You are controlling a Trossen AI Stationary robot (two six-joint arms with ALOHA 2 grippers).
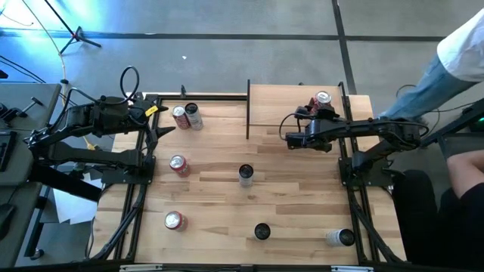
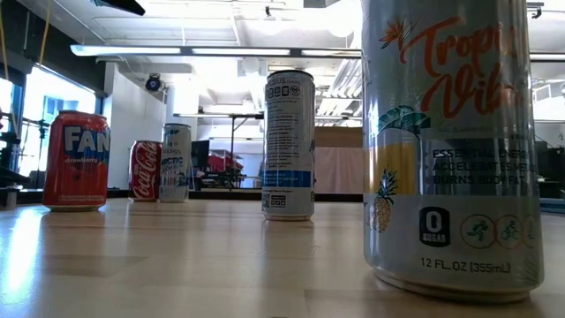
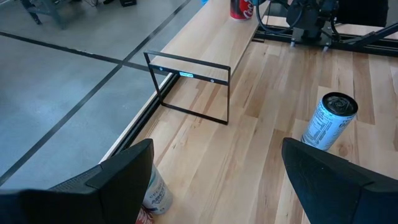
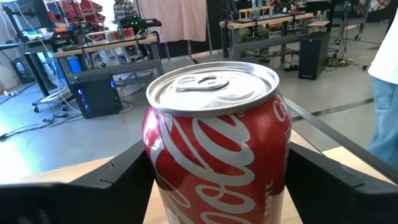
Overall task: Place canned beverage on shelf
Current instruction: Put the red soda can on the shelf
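Red cola can (image 4: 217,155) upright on shelf (image 1: 276,102), far right corner; right gripper (image 1: 316,106) astride it, fingers parted, contact unclear; best open fully, withdraw level, avoid tipping; left gripper (image 1: 155,125) open, empty, parked at table's left edge.

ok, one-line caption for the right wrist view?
Right hand straddles an upright red cola can on the shelf, fingers either side of it; workshop benches behind.

The right arm reaches in from the right, its tool (image 1: 316,106) at the far side, fingers apart. The left arm waits at the far left, its tool (image 1: 162,121) open.
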